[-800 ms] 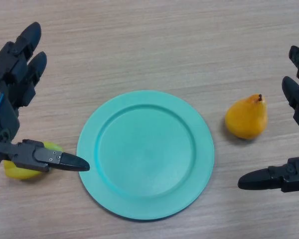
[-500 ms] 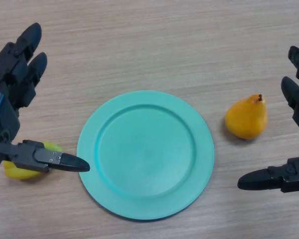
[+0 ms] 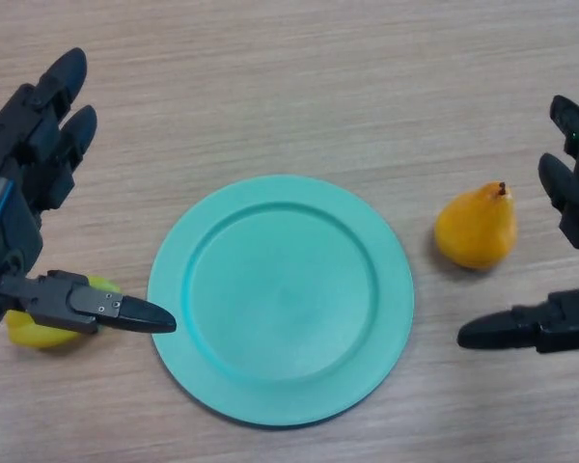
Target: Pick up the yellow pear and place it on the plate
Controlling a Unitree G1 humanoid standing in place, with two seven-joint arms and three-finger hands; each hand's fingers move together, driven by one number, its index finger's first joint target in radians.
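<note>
The left hand (image 3: 19,207) is seen at the 9 o'clock edge of the head view. Its fingers (image 3: 53,106) are held straight and spread, pointing toward 12 o'clock, and its thumb (image 3: 96,311) is stretched toward 3 o'clock, well apart from them. Nothing is held in it. A yellow fruit (image 3: 31,328) is found under the thumb at about 8 o'clock; most of it is hidden by the hand, and contact cannot be judged. The thumb tip is placed just beside the rim of the plate (image 3: 280,299), slightly over its 9 o'clock edge.

The plate, teal and round, is set at the centre of the wooden table (image 3: 299,87). Nothing is resting on it.

The pear (image 3: 477,227), yellow-orange with a dark stem at its upper right, is located at 3 o'clock of the plate, near the rim but apart from it. It is lying on the table and is not on the plate.

The right hand (image 3: 569,270) is seen at the 3 o'clock edge. Its fingers (image 3: 571,178) are extended and its thumb (image 3: 521,330) is pointed toward 9 o'clock, so that a wide gap is left between them. The pear is situated just left of the fingers and at 11 o'clock of the thumb tip, untouched. Nothing is grasped.
</note>
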